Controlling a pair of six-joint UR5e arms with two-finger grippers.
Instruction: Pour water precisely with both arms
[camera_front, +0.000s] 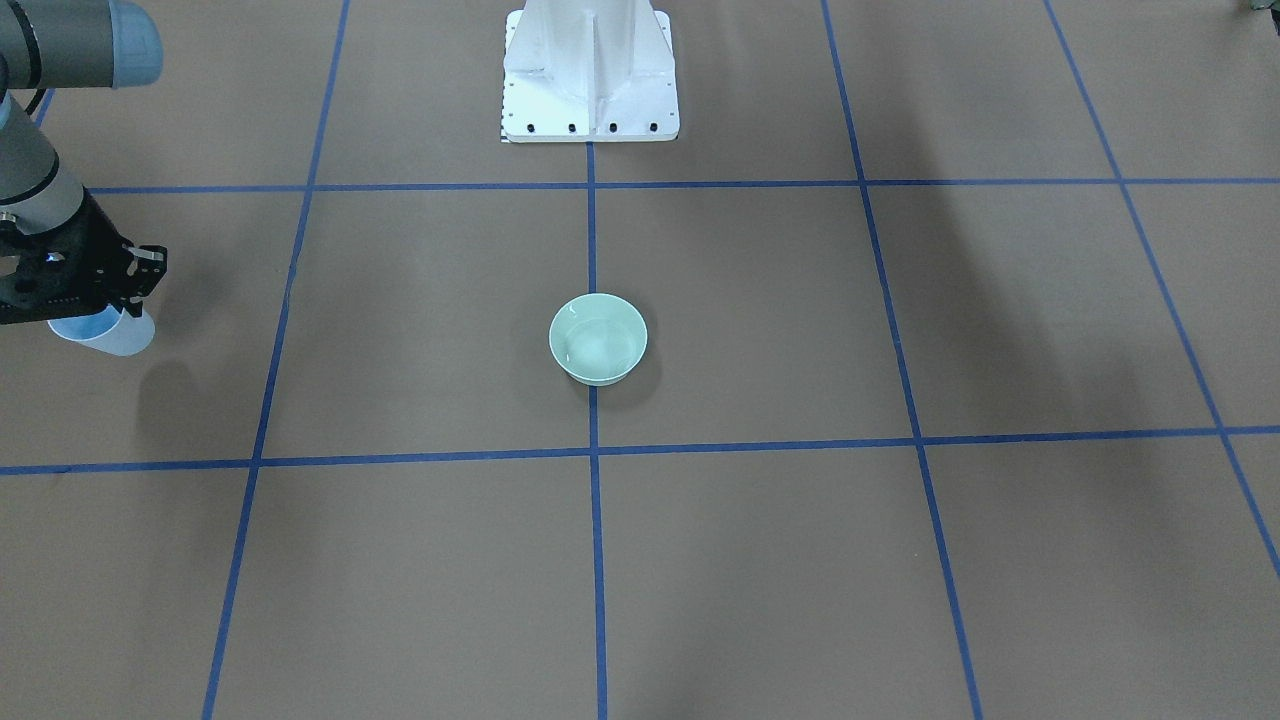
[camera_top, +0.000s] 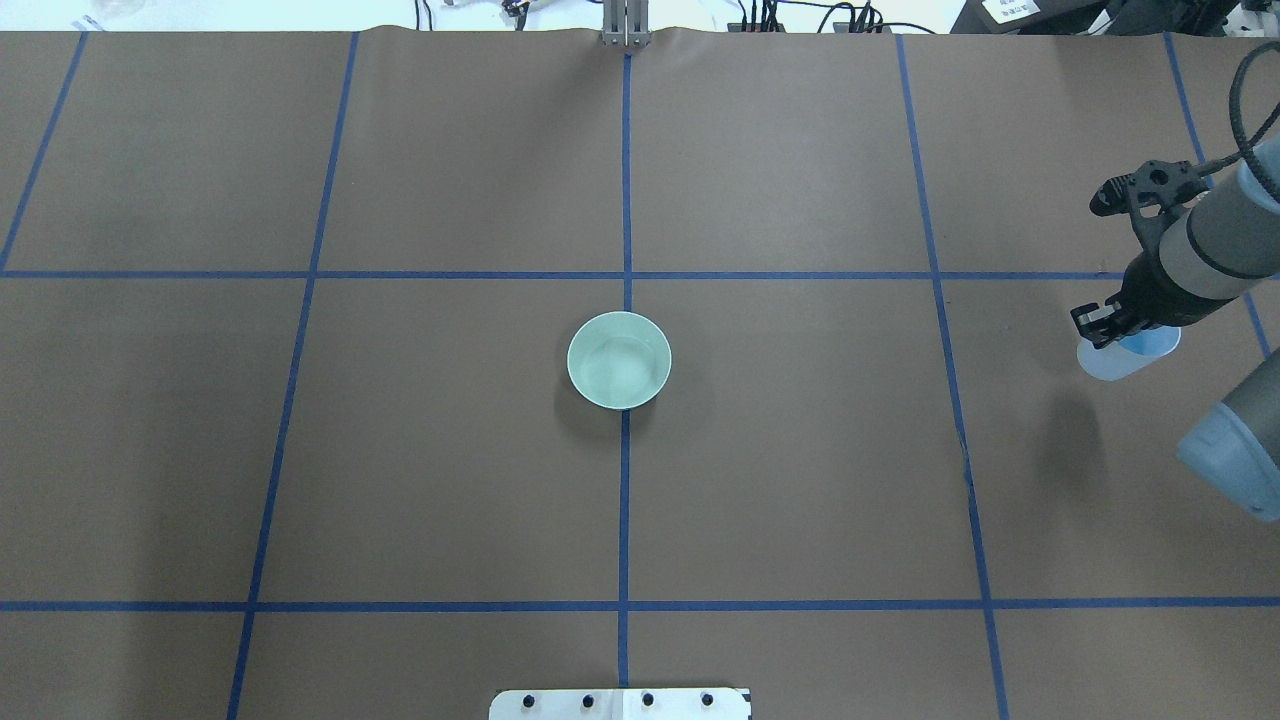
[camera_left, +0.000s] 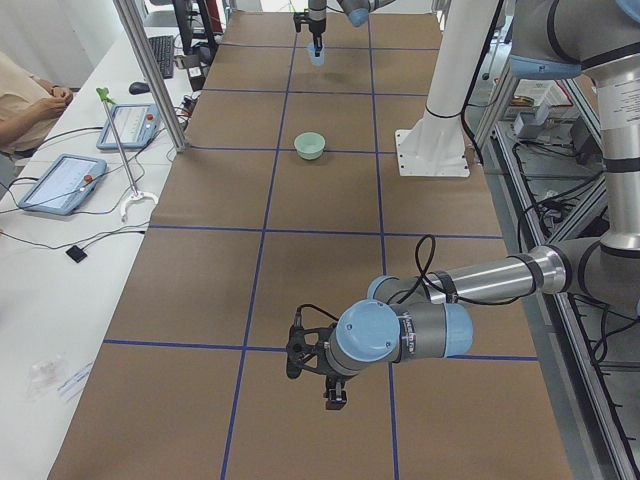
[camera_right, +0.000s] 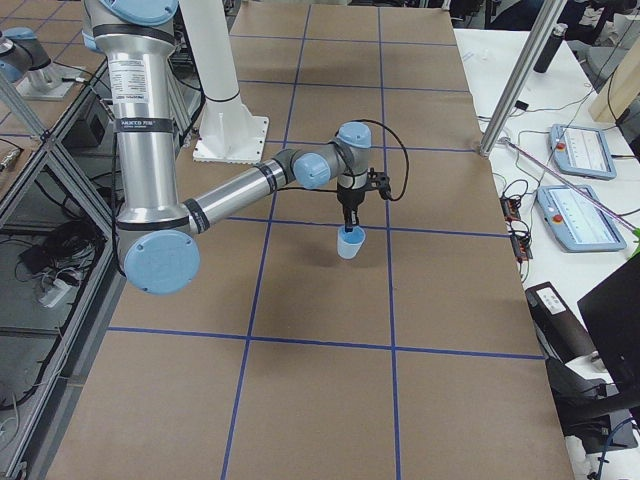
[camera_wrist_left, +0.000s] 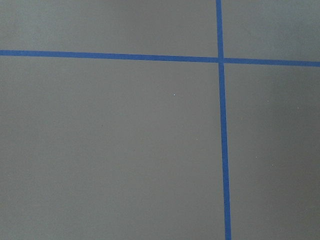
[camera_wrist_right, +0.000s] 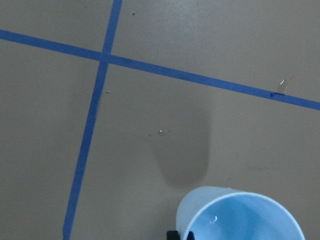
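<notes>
The right arm (camera_top: 1215, 245) is reaching in over the robot's right end of the bench (camera_top: 400, 450), and its right claw (camera_top: 1105, 328) is pinching the rim of a pale blue cup (camera_top: 1130, 355). The cup is hanging mouth-up, clear of the surface, throwing a soft shadow (camera_top: 1060, 430) on the brown cover. The wrist view is looking down into it, showing only a tiny glint inside. A couple of droplets (camera_wrist_right: 160, 132) are glistening on the bench beside the blue tape lines (camera_wrist_right: 90, 130).

The water (camera_top: 622, 368) is sitting in the pale green bowl (camera_top: 619, 360) on the centre tape line, showing as a faint ring-shaped sheen, well apart from the cup.

The left arm (camera_left: 480, 280) is stretching over the opposite end, its left claw (camera_left: 335, 390) pointing down at bare bench; I cannot tell whether it is spread or pressed together.
</notes>
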